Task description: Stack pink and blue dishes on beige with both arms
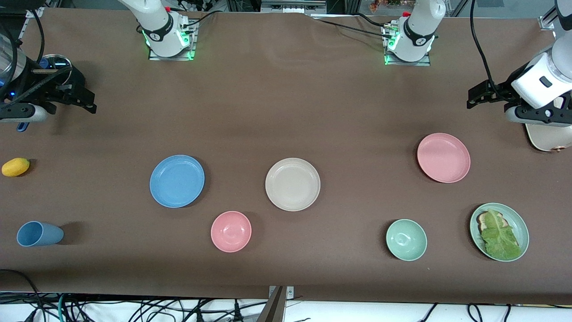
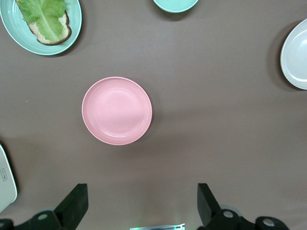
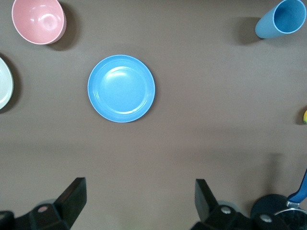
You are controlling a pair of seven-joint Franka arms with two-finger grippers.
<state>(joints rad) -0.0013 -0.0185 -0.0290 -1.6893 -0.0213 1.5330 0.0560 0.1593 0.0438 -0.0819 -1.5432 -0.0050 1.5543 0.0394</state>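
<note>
Three equal plates lie apart on the brown table. The beige plate [image 1: 292, 184] is in the middle, the blue plate [image 1: 177, 180] toward the right arm's end, the pink plate [image 1: 443, 157] toward the left arm's end. My left gripper [image 1: 474, 96] hangs open over bare table by the pink plate [image 2: 116, 110]; its fingers [image 2: 74, 203] hold nothing. My right gripper [image 1: 89, 103] hangs open and empty over bare table at its own end. In the right wrist view, the blue plate [image 3: 121, 88] lies ahead of the right gripper [image 3: 140, 199].
A pink bowl [image 1: 231, 231] and a green bowl [image 1: 406, 239] sit nearer the front camera. A green plate [image 1: 520, 223] carries bread and lettuce. A blue cup [image 1: 39, 233] stands upright, with a yellow fruit [image 1: 15, 167] farther back. A cream toaster [image 1: 547, 139] sits under the left arm.
</note>
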